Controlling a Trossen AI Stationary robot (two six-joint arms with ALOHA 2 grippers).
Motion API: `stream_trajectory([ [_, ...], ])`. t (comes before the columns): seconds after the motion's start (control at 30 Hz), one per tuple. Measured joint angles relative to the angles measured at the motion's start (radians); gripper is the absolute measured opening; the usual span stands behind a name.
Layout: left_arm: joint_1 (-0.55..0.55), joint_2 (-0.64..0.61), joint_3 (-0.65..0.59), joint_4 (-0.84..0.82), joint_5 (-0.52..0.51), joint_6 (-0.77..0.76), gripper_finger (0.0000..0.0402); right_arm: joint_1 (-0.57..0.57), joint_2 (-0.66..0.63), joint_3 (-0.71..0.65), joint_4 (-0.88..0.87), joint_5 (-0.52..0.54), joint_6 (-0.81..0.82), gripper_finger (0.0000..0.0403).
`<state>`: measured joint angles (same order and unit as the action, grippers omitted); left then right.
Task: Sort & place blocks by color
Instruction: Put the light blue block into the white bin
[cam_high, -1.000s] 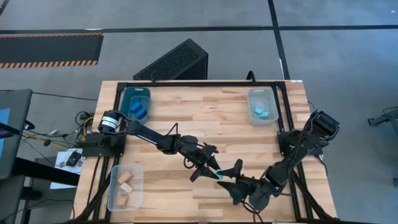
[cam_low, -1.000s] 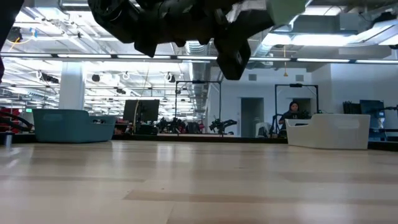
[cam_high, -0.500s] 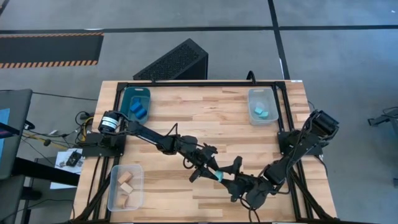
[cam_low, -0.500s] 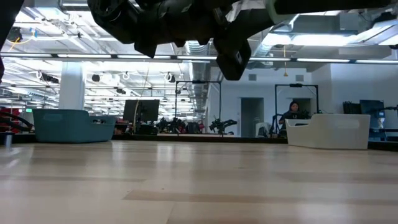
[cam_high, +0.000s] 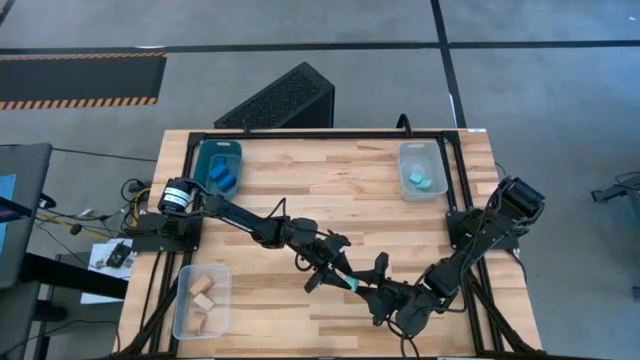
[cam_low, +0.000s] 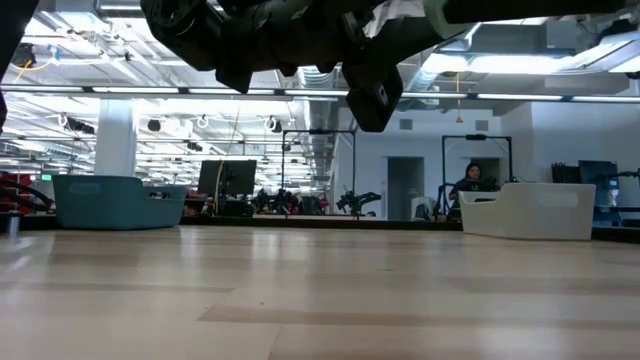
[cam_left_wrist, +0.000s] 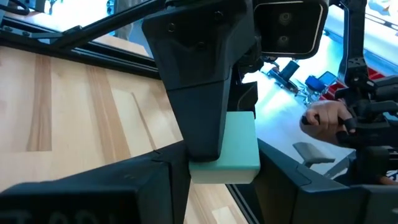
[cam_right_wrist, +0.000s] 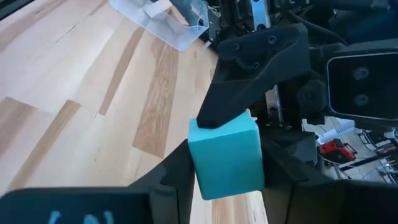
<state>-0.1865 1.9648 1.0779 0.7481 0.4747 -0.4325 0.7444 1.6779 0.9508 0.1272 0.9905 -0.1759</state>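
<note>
One light turquoise block (cam_high: 353, 284) is up in the air over the near middle of the table, between my two grippers. My left gripper (cam_high: 343, 277) reaches it from the left and is shut on it. My right gripper (cam_high: 364, 288) meets it from the right and is also shut on it. The left wrist view shows the block (cam_left_wrist: 231, 149) with the right arm's finger (cam_left_wrist: 193, 87) over one face. The right wrist view shows the block (cam_right_wrist: 227, 155) under the left arm's finger (cam_right_wrist: 255, 56). Other blocks lie in three bins. My left gripper pinches the turquoise block between its two fingers, one of them on the block's upper face (cam_right_wrist: 225, 124). It comes level from the table's left. The block is lifted clear of the table. My right gripper pinches the same block by its two side faces (cam_right_wrist: 199, 163), coming level from the table's right. Its fingers lie crosswise to the left gripper's fingers. Part of the block is hidden by the left arm's finger.
A teal bin (cam_high: 204, 163) with blue blocks stands at the far left. A clear bin (cam_high: 434, 160) with turquoise blocks stands at the far right, and a clear bin (cam_high: 184, 303) with tan blocks at the near left. A person (cam_low: 470, 180) sits far behind the table.
My right gripper has closed on the block held by my left gripper, which has kept nearly still. The block has stayed in the air at the same spot.
</note>
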Motion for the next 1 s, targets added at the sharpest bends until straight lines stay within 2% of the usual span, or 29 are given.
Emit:
stream_trajectory([
  [0.2,0.008,0.0,0.0,0.001,0.006,0.0,0.0133,0.002,0.0,0.0,0.001,0.007,0.007,0.0145],
  [0.4,0.043,0.0,0.002,-0.002,-0.002,0.016,0.0169,-0.003,-0.005,0.0,-0.056,0.067,0.046,0.0153],
  [0.73,0.138,-0.003,-0.013,-0.027,0.029,0.042,0.0244,-0.026,-0.103,0.0,-0.502,0.075,0.457,0.0137],
  [1.0,0.174,-0.014,-0.102,-0.034,0.021,0.063,0.0251,-0.061,-0.16,-0.002,-0.758,0.072,0.721,0.0138],
])
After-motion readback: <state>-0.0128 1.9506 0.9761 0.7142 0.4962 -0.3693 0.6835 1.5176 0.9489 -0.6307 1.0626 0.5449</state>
